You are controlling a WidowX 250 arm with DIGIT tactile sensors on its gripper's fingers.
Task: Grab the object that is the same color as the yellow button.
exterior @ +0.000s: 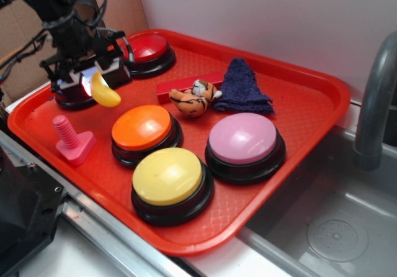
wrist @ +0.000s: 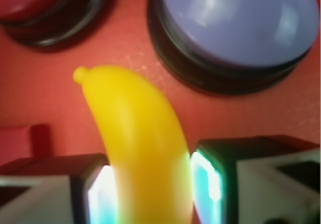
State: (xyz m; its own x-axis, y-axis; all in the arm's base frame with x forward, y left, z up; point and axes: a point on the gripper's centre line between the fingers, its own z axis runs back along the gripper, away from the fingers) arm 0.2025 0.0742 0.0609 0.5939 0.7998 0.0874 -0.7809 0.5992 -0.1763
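A yellow button (exterior: 169, 176) with a black base ring sits nearest the exterior camera on the red tray (exterior: 291, 159), an orange button (exterior: 142, 128) just behind it, a pink button (exterior: 243, 139) to one side and a pink bolt (exterior: 69, 141) standing upright to the other; farther back lie a small tiger toy (exterior: 193, 98), a dark blue cloth (exterior: 243, 87) and a red block (exterior: 186, 86), with a red button (exterior: 147, 48) near the tray's far rim. At the far left corner the end effector (exterior: 93, 79) is clamped on the toy banana (exterior: 105, 93), its two pads pressing the fruit's sides in the wrist view, where the banana (wrist: 135, 143) runs up between them and its stem tip points away toward the tray floor. The banana appears held just clear of the tray surface, beside a dark-based button largely hidden under the end effector, though the exact gap cannot be told. The grasp looks made, so the step in hand is judged to be securing it: hold the squeeze firm on the smooth curved plastic, which could slip or twist, and raise straight up to avoid brushing the neighbouring buttons. The black arm (exterior: 59, 16) descends from the upper left, wrist pitched down over the tray corner, cables trailing behind
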